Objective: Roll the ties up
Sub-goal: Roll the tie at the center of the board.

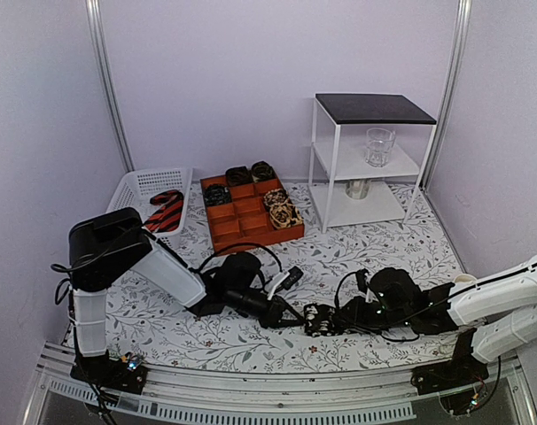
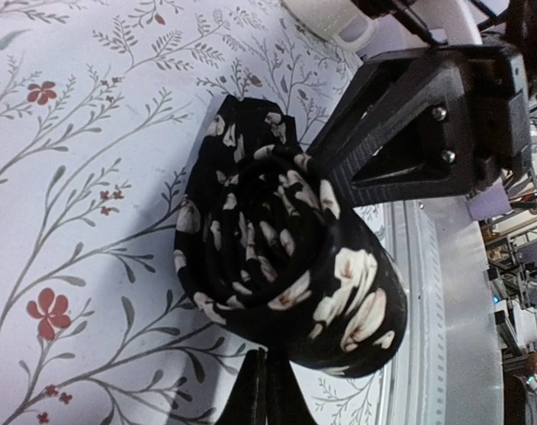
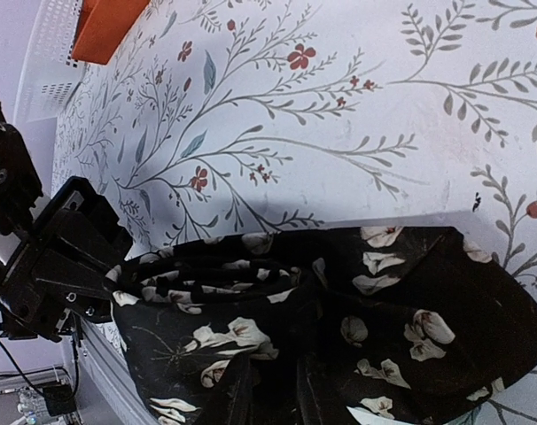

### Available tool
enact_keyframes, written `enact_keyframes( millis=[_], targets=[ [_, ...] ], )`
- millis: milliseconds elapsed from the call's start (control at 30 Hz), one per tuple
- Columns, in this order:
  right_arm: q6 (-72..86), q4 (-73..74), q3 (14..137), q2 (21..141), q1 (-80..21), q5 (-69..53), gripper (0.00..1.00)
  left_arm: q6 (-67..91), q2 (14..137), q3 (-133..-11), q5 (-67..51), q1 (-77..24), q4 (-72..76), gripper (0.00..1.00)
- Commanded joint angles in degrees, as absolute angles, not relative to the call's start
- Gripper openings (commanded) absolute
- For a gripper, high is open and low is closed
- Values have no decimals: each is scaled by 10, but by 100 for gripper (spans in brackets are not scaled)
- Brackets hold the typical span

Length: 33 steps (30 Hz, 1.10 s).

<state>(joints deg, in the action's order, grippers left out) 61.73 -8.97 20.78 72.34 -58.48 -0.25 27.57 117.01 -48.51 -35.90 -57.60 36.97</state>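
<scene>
A black tie (image 2: 277,257) with pale flowers lies as a loose coil on the flowered tablecloth, between both arms near the table's front (image 1: 320,317). My left gripper (image 2: 266,363) is shut, its tips against the coil's near rim; whether cloth is pinched between them does not show. My right gripper (image 3: 277,390) is shut on the tie (image 3: 384,328), with dark cloth bunched between its fingers (image 3: 240,390). The tie's wide end spreads out flat to the right in the right wrist view. From above, the left gripper (image 1: 291,312) and the right gripper (image 1: 329,320) meet at the coil.
A red divided tray (image 1: 242,232) at the back holds several rolled ties. A white basket (image 1: 136,188) to its left holds a red-and-black striped tie (image 1: 167,211). A white shelf unit (image 1: 339,168) with a glass (image 1: 379,146) stands back right.
</scene>
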Motion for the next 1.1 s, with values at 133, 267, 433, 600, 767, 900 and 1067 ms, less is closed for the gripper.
enact_keyframes(
  millis=[133, 267, 433, 600, 767, 900, 1067],
  targets=[
    [594, -76, 213, 692, -590, 6, 19, 289, 1158, -520, -376, -588, 373, 0],
    [588, -75, 228, 704, -589, 13, 19, 285, 1152, -524, -366, -586, 350, 0],
    [583, -78, 244, 744, -577, 11, 18, 278, 1134, -523, -357, -581, 340, 0],
    [580, -83, 244, 741, -576, 17, 18, 273, 1134, -537, -359, -580, 327, 0],
    [580, -83, 232, 722, -573, 33, 18, 272, 1146, -548, -367, -580, 324, 0],
    [579, -82, 225, 722, -568, 42, 18, 272, 1155, -557, -376, -580, 322, 0],
    [571, -83, 218, 723, -567, 61, 18, 272, 1159, -566, -379, -581, 315, 0]
  ],
)
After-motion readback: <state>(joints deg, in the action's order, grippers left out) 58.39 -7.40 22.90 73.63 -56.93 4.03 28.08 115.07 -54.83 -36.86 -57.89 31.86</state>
